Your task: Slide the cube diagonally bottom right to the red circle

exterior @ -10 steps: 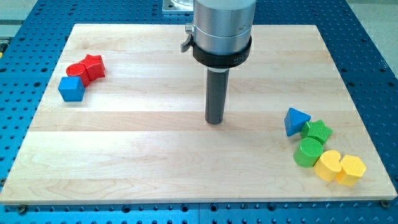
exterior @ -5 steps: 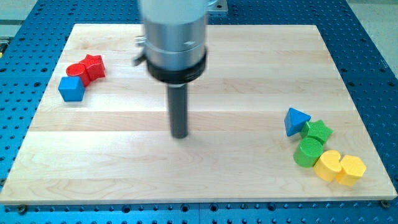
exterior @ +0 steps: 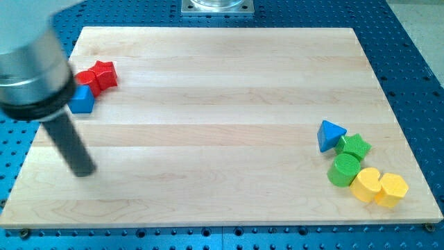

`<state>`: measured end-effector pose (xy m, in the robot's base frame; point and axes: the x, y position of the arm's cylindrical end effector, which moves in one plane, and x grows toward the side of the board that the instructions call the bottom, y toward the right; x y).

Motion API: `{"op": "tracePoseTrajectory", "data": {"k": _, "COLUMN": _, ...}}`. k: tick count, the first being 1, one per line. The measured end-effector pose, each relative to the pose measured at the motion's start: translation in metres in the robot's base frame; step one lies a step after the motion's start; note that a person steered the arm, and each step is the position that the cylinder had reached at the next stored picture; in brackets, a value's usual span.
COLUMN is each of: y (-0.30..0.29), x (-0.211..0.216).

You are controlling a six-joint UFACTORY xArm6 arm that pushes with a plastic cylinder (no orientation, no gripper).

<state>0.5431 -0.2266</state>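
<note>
The blue cube [exterior: 83, 101] sits near the board's left edge, partly hidden behind my arm's blurred body. The red circle [exterior: 86, 77] touches it at its upper side, and a red star [exterior: 105, 74] sits against the circle's right. My tip [exterior: 83, 171] rests on the board near the left edge, well below the cube and not touching any block.
At the view's right lies a cluster: a blue triangle [exterior: 330, 134], a green star [exterior: 354, 146], a green cylinder [exterior: 343, 170], a yellow heart-like block [exterior: 365, 184] and a yellow block [exterior: 392, 189]. The wooden board [exterior: 222, 76] ends close to the left of my tip.
My tip has swept from the board's middle leftward and downward to the lower left. No block has moved.
</note>
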Motion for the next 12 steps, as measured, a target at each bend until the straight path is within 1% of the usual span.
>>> {"op": "tracePoseTrajectory", "data": {"k": 1, "y": -0.036, "x": 0.0}}
{"op": "tracePoseTrajectory", "data": {"k": 2, "y": -0.059, "x": -0.002}}
{"op": "tracePoseTrajectory", "data": {"k": 4, "y": -0.061, "x": -0.072}}
{"op": "tracePoseTrajectory", "data": {"k": 7, "y": -0.065, "x": -0.139}}
{"op": "tracePoseTrajectory", "data": {"k": 8, "y": -0.065, "x": -0.156}}
{"op": "tracePoseTrajectory", "data": {"k": 9, "y": -0.065, "x": -0.162}}
{"op": "tracePoseTrajectory", "data": {"k": 11, "y": -0.05, "x": -0.186}}
{"op": "tracePoseTrajectory", "data": {"k": 12, "y": -0.05, "x": -0.187}}
